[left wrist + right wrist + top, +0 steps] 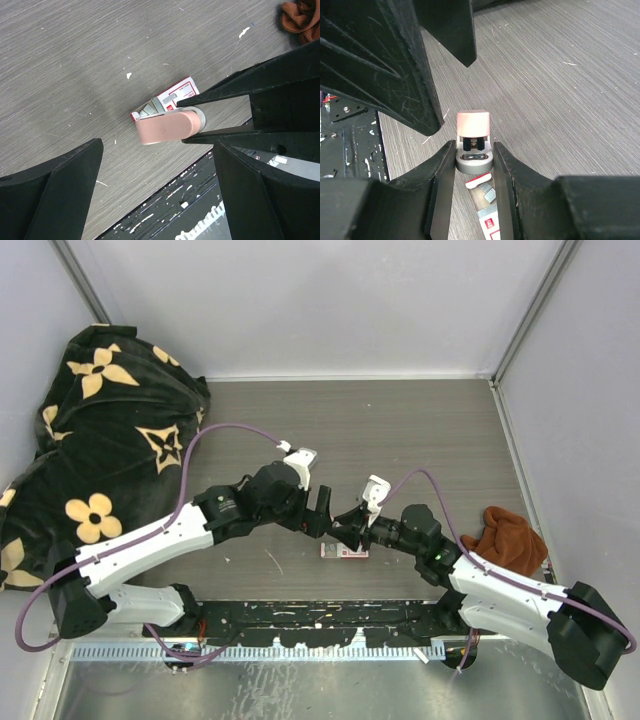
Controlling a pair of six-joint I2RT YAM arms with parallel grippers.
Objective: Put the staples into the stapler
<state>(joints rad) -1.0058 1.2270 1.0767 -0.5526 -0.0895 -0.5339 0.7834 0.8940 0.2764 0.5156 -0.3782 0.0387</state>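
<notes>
A small stapler (473, 125) with a pink top and a grey base is clamped between the fingers of my right gripper (475, 155), held a little above the table with its front end pointing away from the wrist. Seen from the left wrist, the stapler (165, 127) sticks out from the right gripper's two black fingers (235, 90). Directly beneath it lies the staples box (485, 200), red-and-white, its tray slid partly out with silvery strips showing (175, 95) (343, 551). My left gripper (157, 155) hangs open just above and beyond the stapler (318, 515), holding nothing.
A brown cloth (505, 535) lies at the right of the table. A black blanket with cream flowers (100, 430) is heaped at the back left. The black base rail (320, 620) runs along the near edge. Grey walls close the back and sides.
</notes>
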